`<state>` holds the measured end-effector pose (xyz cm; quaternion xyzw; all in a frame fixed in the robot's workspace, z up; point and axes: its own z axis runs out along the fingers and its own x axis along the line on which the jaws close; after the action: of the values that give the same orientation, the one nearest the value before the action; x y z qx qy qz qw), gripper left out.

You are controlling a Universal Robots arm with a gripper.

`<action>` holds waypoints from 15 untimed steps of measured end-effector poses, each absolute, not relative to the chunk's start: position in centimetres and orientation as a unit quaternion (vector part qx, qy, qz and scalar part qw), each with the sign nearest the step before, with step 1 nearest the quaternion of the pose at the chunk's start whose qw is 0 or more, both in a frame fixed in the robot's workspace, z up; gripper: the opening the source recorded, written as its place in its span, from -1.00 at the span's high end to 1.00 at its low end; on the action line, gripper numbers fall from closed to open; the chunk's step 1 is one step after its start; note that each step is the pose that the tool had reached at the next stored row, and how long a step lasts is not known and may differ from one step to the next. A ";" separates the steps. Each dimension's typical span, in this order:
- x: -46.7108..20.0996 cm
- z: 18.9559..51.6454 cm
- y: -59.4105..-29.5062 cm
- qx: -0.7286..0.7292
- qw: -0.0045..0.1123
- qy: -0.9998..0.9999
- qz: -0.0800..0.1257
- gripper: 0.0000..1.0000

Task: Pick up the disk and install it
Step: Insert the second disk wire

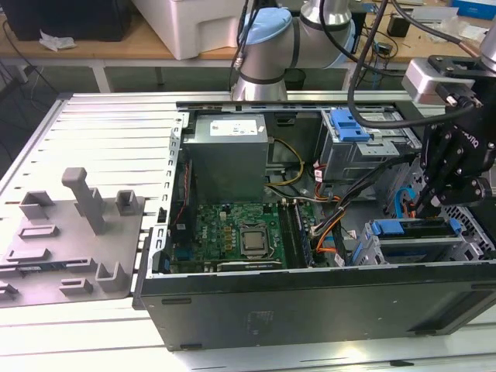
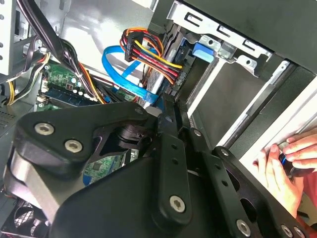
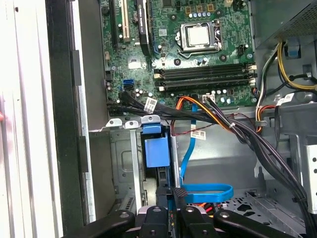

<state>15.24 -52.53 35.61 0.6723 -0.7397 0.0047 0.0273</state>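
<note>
A: Just under the end effector (image 1: 428, 208), why does the disk (image 1: 412, 228) stand on edge?
B: I think its blue rail must slide along the cage (image 1: 364, 252), so it sits upright at the cage top.
A: And the arm?
B: It reaches over the case (image 1: 310, 310) and points down at the cage. The end effector is clamped.
A: Anything near?
B: A person's hands are beside the case.

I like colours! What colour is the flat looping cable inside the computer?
Bright blue. The flat cable shows best in the first wrist view.
</note>
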 end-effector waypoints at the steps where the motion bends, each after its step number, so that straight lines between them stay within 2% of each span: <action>1: 15.2 35.6 -52.5 0.672 0.027 -0.740 0.005 0.68; 15: 14.3 35.5 -52.3 0.688 0.014 -0.725 0.020 0.68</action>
<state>14.29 -52.31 35.51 0.6879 -0.7254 0.0201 0.0140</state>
